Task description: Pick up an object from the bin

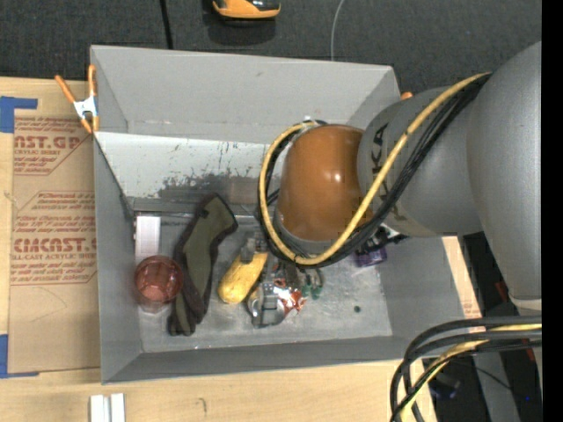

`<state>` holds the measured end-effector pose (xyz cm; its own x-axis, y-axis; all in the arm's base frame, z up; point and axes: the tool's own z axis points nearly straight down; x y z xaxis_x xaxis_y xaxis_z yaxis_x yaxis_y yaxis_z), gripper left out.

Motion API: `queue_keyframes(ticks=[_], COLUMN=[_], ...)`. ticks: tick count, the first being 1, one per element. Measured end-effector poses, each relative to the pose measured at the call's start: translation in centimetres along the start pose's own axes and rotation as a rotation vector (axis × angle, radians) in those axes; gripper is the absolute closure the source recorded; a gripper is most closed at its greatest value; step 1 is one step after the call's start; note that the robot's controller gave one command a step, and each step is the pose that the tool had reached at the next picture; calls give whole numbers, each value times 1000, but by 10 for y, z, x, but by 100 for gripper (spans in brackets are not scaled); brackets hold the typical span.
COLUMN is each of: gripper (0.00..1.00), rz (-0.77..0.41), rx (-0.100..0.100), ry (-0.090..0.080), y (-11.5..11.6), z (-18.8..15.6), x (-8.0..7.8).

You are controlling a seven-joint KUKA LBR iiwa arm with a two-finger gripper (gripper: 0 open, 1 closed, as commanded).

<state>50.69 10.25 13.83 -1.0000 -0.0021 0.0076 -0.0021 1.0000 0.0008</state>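
Currently the arm is extending in from the right, its orange domed wrist cover (321, 183) masking most of the tool (283, 288); whether the tool is released or clenched, cannot tell. It is hanging over the front-middle of the grey metal bin (237, 95), above a small crumpled silver-and-red item (274, 304) lying just beside a yellow banana-shaped piece (240, 278). A dark olive limp sock (198, 262) is lying further left, near a pink round cup (157, 281). A purple scrap (369, 255) is peeking out on the right. Judgement: the tool is needing a straight descent centred on the crumpled item, keeping off the banana piece so nothing is getting dragged along.
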Motion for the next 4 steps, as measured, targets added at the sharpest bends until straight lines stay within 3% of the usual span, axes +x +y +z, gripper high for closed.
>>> queue_keyframes(ticks=[1, 2, 3, 4], gripper=[0, 0, 100, 100], rz=[1, -33, 90, 90], rx=[-1, -1, -2, -3], ry=[-7, -20, -11, -11], y=[0, -21, -24, -24], z=[-4, 56, 66, 66], x=[-2, -21, -57, -57])
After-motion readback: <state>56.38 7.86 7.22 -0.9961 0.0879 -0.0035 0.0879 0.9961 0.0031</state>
